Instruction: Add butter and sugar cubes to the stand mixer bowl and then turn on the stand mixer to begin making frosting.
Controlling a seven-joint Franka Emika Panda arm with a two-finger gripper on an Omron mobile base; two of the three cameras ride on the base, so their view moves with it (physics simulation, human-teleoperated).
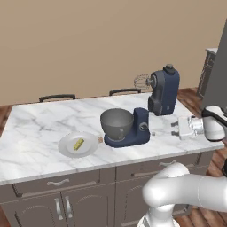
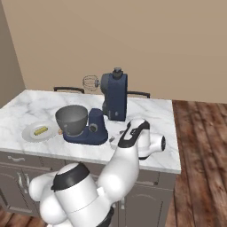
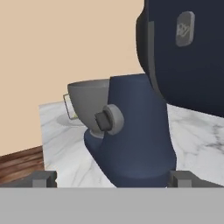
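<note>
A: Left to right along the counter [image 1: 31,146]. Plate [image 1: 66,148] first, with the butter [image 1: 78,144] lying on it. Just beside the plate's right rim, a small tan sugar cube [image 1: 100,139] on the marble.

B: So nothing in the stand mixer bowl [image 1: 116,124] yet?

A: Interior looks bare from the left base view, though the far inner wall is shadowed, so probably empty. Bowl sits on the base of the stand mixer [image 1: 133,128], head tilted back, whisk [image 1: 142,82] raised behind.

B: And the gripper [image 1: 176,128]?

A: Right of the mixer, low over the counter, jaws spread wide, holding nothing. In the hand view it faces the column and its round knob [image 3: 109,119].

B: Step in hand?

A: I'd judge the loading not begun. Next move calls for swinging left past the mixer to the plate, dropping over the butter, and pinching across its narrow width.
</note>
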